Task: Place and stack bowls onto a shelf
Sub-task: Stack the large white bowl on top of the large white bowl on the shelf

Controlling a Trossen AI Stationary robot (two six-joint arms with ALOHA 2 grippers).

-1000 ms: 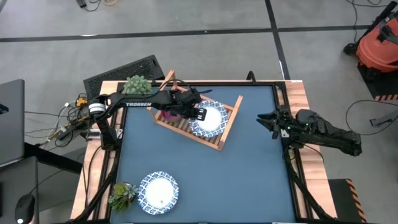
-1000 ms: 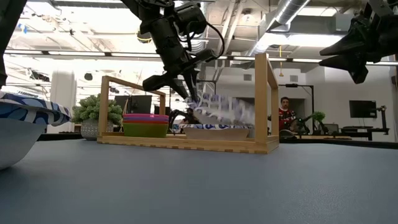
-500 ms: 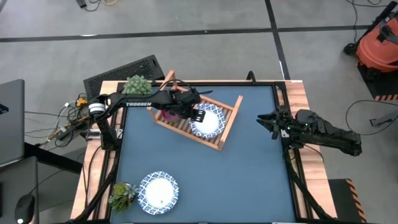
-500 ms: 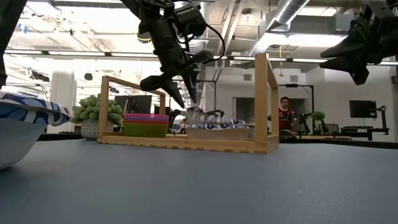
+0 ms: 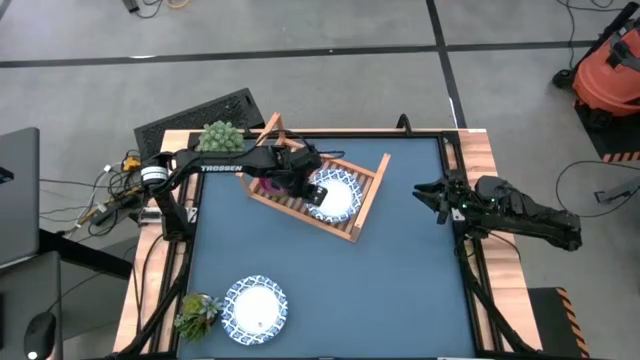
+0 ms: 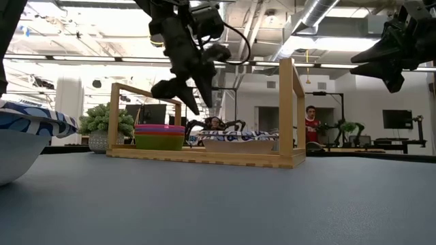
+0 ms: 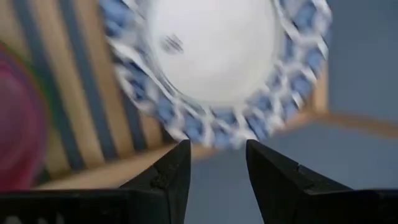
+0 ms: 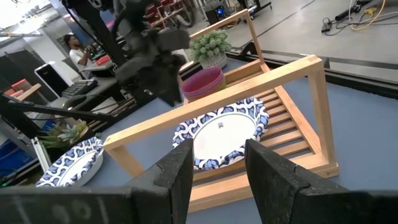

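The light wooden shelf (image 5: 365, 205) stands at the table's far middle. A white bowl with a blue patterned rim (image 5: 336, 196) lies flat on its slats (image 6: 238, 139). Beside it sits the stack of small bowls, magenta on top and green below (image 6: 159, 137), mostly under the left arm in the high view. My left gripper (image 6: 182, 92) hangs open above the shelf between the stack and the white bowl (image 7: 211, 62), touching nothing. The second white bowl (image 5: 256, 306) rests on the table near its near left corner. My right gripper (image 5: 432, 196) waits open at the table's right edge.
One potted plant (image 5: 220, 135) stands behind the shelf's left end, another (image 5: 197, 313) beside the second white bowl. The shelf's tall end rails (image 6: 290, 109) rise on either side of the bowls. Blue tabletop (image 5: 380, 290) lies open between shelf and near edge. A person (image 6: 312, 126) is far behind.
The white patterned bowl, tilted and above the slats a second ago, has dropped and settled flat on the shelf. My left gripper has opened and moved a little aside.
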